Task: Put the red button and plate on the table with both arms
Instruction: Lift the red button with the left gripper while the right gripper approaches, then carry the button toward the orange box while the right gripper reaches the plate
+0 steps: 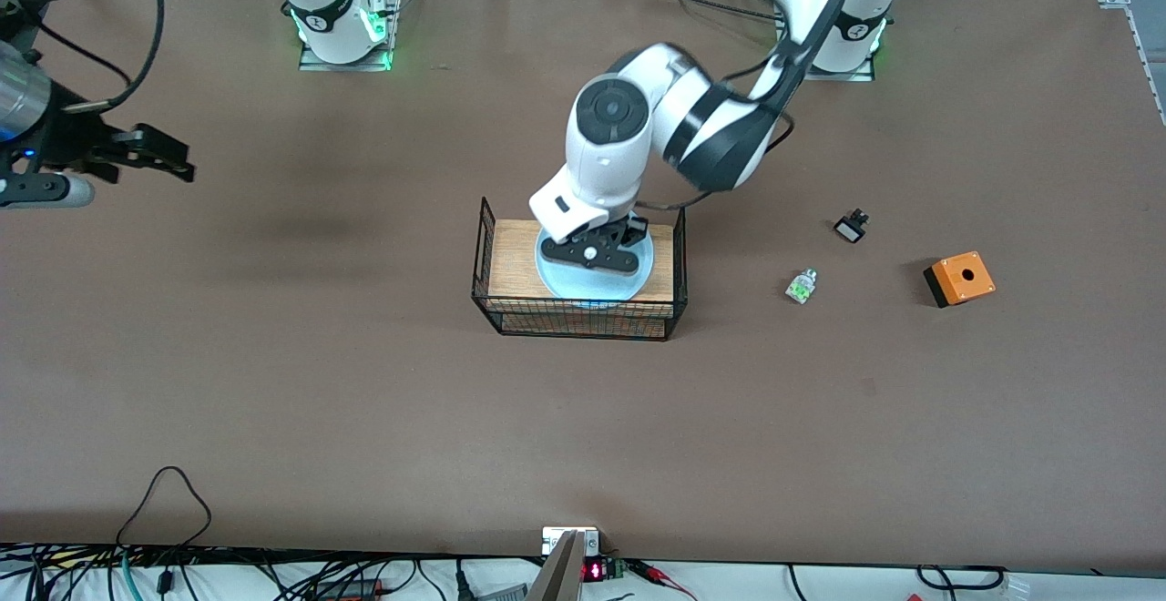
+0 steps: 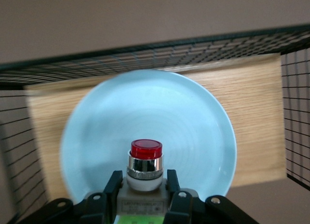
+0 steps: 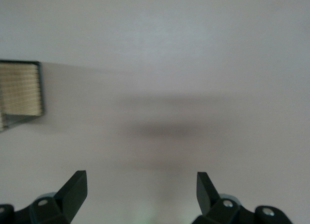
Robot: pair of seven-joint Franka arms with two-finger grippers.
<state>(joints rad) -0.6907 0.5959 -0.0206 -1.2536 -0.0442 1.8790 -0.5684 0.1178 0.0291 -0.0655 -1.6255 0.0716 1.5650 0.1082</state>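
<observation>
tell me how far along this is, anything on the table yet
Nothing looks placed yet. In hand: the left gripper has its jaws shut on the red button, over the plate. The plate sits on the wire rack, not on the table. The right gripper waits open over bare table. Left: both things.

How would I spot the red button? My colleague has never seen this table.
Find the black wire rack mid-table; a pale blue plate lies on its wooden top. Over the plate, the left gripper grips the red button. Only it has a red cap; the green-patched piece on the table has none.
</observation>
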